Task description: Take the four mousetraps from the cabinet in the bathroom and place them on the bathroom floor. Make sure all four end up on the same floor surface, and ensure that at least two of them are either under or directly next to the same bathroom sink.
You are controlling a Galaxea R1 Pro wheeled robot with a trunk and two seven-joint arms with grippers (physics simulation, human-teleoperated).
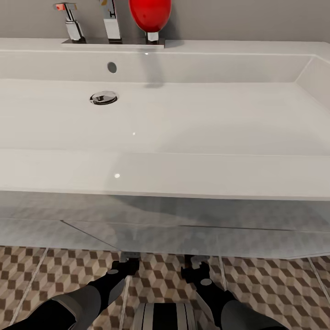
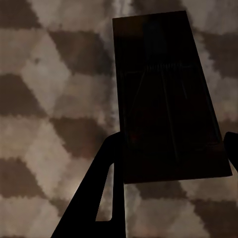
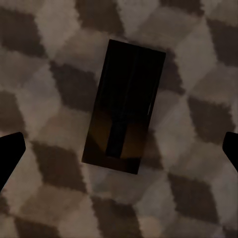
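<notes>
Two mousetraps down at the sink, two not in sight

One mousetrap (image 3: 125, 106) lies flat and dark on the bathroom floor (image 3: 44, 69), mid-frame, between the spread-apart jaws of the right gripper (image 3: 119, 148), so it looks released. The other mousetrap (image 2: 166, 94) sits pinched at its lower end in the left gripper (image 2: 171, 148), close over the tiles. Both arms reach low under the sink (image 1: 165, 174).

The sink (image 1: 183, 137) spans the head view, its drain (image 1: 104, 97) left of centre. Behind the basin stand a chrome tap (image 1: 111, 20) and a red object (image 1: 150, 13). Below the sink's front edge, both arms reach over the floor (image 1: 275, 284).
</notes>
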